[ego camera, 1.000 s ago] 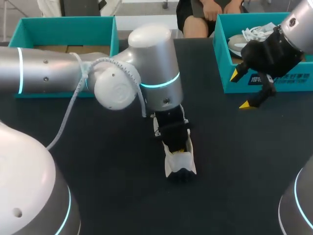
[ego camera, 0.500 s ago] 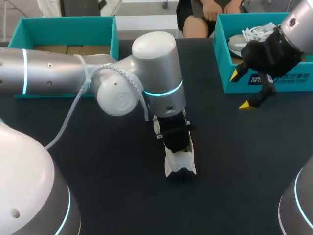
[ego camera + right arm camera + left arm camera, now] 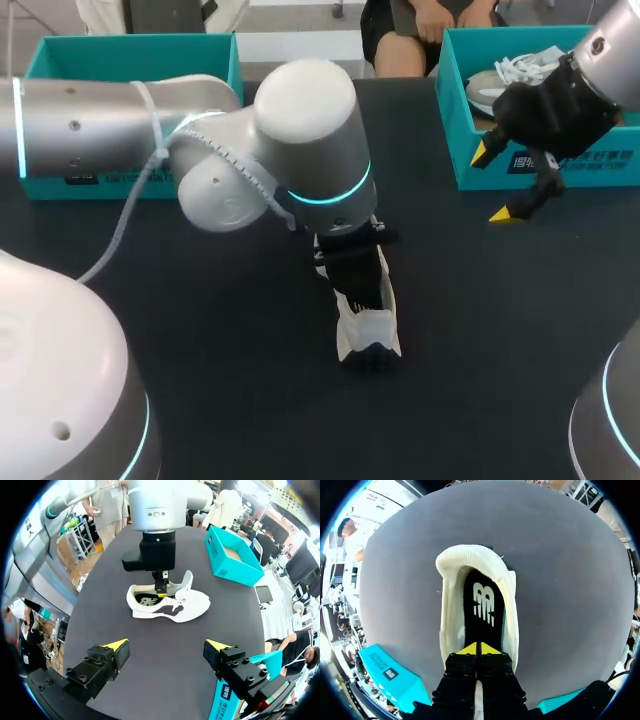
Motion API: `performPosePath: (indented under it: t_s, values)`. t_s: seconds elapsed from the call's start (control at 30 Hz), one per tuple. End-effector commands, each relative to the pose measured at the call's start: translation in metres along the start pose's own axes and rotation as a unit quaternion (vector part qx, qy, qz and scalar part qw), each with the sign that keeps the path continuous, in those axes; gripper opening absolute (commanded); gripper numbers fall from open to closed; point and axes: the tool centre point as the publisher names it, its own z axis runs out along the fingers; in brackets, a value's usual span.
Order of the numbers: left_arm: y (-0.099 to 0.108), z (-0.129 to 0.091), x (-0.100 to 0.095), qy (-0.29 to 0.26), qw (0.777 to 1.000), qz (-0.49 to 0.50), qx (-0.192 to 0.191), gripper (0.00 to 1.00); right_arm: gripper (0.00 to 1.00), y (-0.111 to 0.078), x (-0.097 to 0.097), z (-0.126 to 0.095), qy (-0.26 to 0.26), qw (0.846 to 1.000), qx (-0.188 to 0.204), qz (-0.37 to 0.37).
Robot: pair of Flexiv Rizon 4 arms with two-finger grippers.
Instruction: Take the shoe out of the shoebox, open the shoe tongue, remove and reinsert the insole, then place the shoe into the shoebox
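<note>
Head view: white low-cut fabric sneaker (image 3: 368, 325) flat on black matte tabletop (image 3: 480, 340), mid-table, well apart from both boxes. Left gripper (image 3: 366, 298) down in the sneaker's opening, tips hidden. Right gripper (image 3: 495, 183) hanging just beside open teal cardboard shoebox (image 3: 452, 110), fingers spread wide, nothing held. Second pale laced shoe (image 3: 525, 68) inside that box. Another teal cardboard box (image 3: 130, 50) at far left.

Left wrist view: yellow tips clenched together, down on black printed insole (image 3: 484, 602); cannot tell whether anything pinched.

Right wrist view: padded white tongue (image 3: 187, 581) standing upright, just beside left gripper.
</note>
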Motion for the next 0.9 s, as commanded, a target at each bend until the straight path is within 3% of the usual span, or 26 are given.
performPosePath:
  t_s: [0.03,0.9]
  values:
    - [-0.0027,0.0058,-0.002,0.005,1.0,0.003,-0.019,1.0,1.0,0.0005,-0.0005,0.0007,0.0,1.0,0.002,0.0]
    - [0.0024,-0.0023,-0.0003,0.026,0.999,0.001,-0.022,1.0,1.0,0.0005,-0.0005,0.0007,0.0,1.0,0.002,0.0]
